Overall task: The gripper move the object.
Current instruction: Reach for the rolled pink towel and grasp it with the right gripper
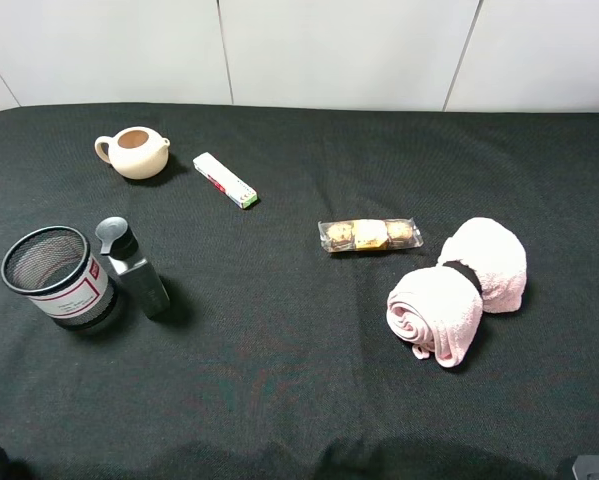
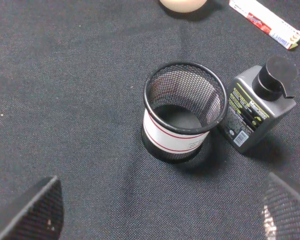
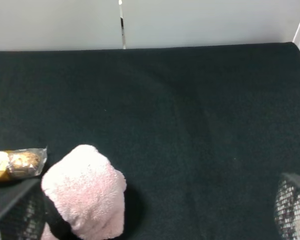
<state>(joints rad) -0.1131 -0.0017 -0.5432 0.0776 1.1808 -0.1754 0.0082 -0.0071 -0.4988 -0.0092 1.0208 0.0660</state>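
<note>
A robot test setup, by the look of it: a table (image 1: 279, 400) draped in black cloth stands against bare white wall panels (image 1: 329, 50). Unrelated household items lie on it, including a teapot (image 1: 134, 152), mesh cup (image 1: 54, 275), dark bottle (image 1: 139, 275), cookie packet (image 1: 370, 236) and rolled pink towel (image 1: 459, 285).

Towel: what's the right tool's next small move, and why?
Probably slide the right tool toward the towel to centre on it. The tool stands open and empty, and the towel sits off to one side, near the cookies, not between the fingers.
</note>
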